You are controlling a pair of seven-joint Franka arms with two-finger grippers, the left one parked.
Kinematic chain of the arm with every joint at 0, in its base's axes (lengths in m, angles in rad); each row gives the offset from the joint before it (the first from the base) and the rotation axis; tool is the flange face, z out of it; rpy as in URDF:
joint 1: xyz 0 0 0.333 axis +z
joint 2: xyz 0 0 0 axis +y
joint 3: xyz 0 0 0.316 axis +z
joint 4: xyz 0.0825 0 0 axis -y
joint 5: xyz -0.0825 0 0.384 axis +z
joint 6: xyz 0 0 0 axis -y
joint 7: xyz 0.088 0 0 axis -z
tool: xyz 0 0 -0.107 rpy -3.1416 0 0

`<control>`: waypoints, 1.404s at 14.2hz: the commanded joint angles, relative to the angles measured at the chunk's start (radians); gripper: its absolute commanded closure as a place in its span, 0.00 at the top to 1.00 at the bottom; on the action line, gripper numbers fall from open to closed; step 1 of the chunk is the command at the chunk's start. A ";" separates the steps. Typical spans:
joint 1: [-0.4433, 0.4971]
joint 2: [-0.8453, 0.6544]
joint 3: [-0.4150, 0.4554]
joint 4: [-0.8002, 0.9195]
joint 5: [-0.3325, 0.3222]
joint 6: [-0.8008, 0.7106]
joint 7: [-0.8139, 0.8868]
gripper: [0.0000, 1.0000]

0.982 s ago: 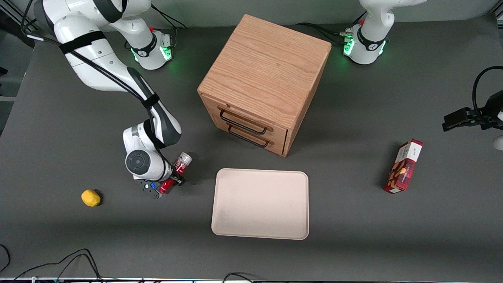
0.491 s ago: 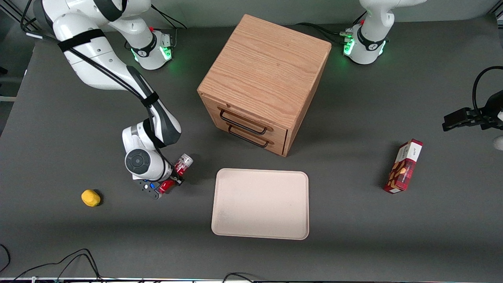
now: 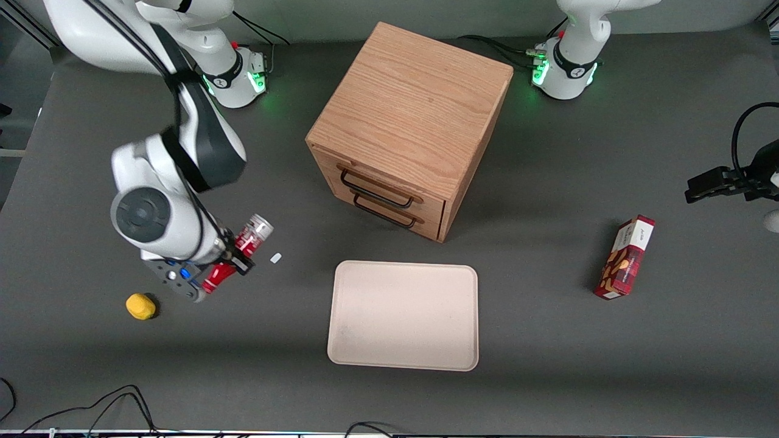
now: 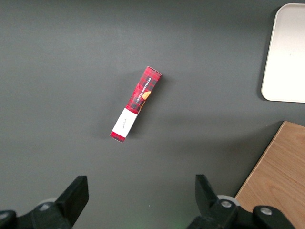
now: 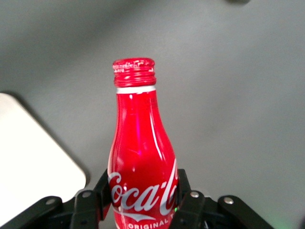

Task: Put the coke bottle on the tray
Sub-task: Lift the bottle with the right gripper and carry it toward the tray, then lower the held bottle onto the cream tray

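One second has made the difference: your right arm, low over the table (image 3: 548, 377) then, has risen clear, and the coke bottle (image 3: 243, 252) has come up with it. A small white scrap (image 3: 275, 258) now lies on the table where the bottle had been; you cannot tell what it is.

Largest first. Wooden drawer cabinet (image 3: 408, 121) unmoved at mid-table. Tray (image 3: 403, 315) just in front of its drawers, nearer the front camera, nothing on it. Gripper (image 3: 226, 261) hangs above the table at about 9 o'clock from the tray, well apart from it. Fingers (image 5: 183, 193) closed on the bottle's lower body, the bottle tilted in the front view, silver-white end up toward the cabinet.

Reading: grasp and lift look done; carry to the tray and set-down not yet done.

Writing: white "Coca-Cola" script on the bottle in the right wrist view, with "ORIGINAL" beneath it, cut off. Red snack box (image 3: 625, 257), toward the parked arm's end, carries print too small to read. Yellow lump (image 3: 140, 306) near the gripper bears no marking.
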 commanded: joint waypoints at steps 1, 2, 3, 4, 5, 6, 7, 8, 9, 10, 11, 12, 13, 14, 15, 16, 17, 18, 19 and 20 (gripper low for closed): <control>0.012 0.039 0.000 0.238 0.024 -0.187 -0.050 0.00; 0.012 0.041 0.003 0.275 0.027 -0.206 -0.052 0.00; 0.015 0.045 0.014 0.297 0.026 -0.205 -0.054 0.00; 0.015 0.051 0.025 0.314 0.024 -0.194 -0.052 0.00; 0.024 0.082 0.028 0.343 0.026 -0.173 -0.051 0.00; 0.065 0.114 0.023 0.370 0.026 -0.142 -0.048 0.00; 0.088 0.152 0.022 0.398 0.033 -0.101 -0.041 0.00; 0.097 0.194 0.022 0.430 0.045 -0.041 -0.032 0.00; 0.119 0.240 0.022 0.449 0.052 0.035 -0.008 0.00; 0.134 0.276 0.022 0.449 0.052 0.118 0.006 0.00; 0.154 0.319 0.019 0.449 0.052 0.206 0.014 0.00; 0.162 0.359 0.019 0.449 0.052 0.285 0.015 0.00; 0.176 0.402 0.014 0.449 0.052 0.355 0.008 0.00; 0.183 0.436 0.011 0.447 0.050 0.415 -0.009 0.00; 0.183 0.471 0.011 0.447 0.052 0.433 -0.076 0.00; 0.183 0.496 0.019 0.444 0.053 0.432 -0.165 0.00; 0.180 0.519 0.020 0.441 0.055 0.434 -0.232 0.00; 0.180 0.550 0.022 0.443 0.058 0.435 -0.304 0.00; 0.183 0.577 0.022 0.443 0.058 0.441 -0.354 0.00; 0.183 0.600 0.022 0.444 0.058 0.446 -0.382 0.00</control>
